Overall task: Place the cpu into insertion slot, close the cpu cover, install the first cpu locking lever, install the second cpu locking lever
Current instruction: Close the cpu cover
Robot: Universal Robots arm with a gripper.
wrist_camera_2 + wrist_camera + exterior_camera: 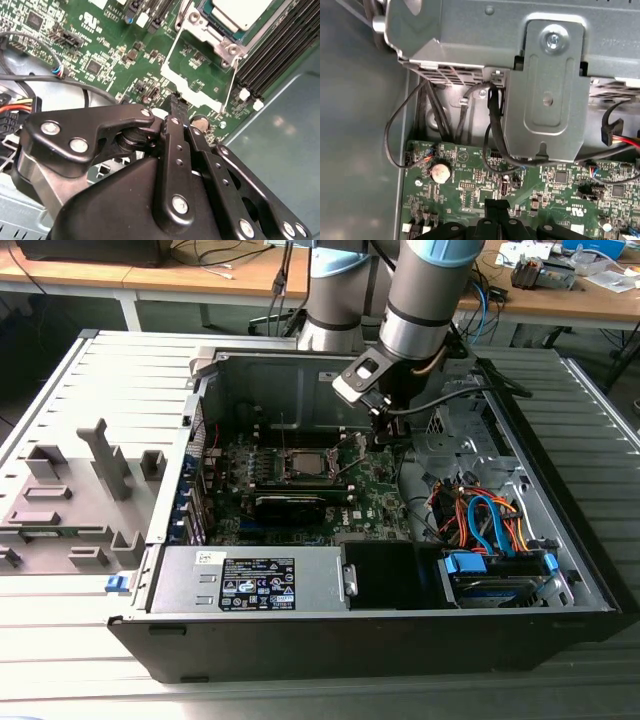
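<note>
Gripper (383, 435) clenched on nothing, low over the green motherboard (100, 45).
Its tips meet just beside the cpu cover (169, 60), a silver frame swung open. Beyond it the insertion slot (288, 465), square and metal-rimmed, holds a pale silver cpu (240, 12) inside the computer case (400, 640).

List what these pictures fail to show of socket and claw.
Insertion slot: too small in the exterior view to judge latching; cut by the second wrist view's edge.
Claw: mostly cut off by the first wrist view's edge.
Motherboard: part hidden by the claw's linkage, second wrist view.
</note>
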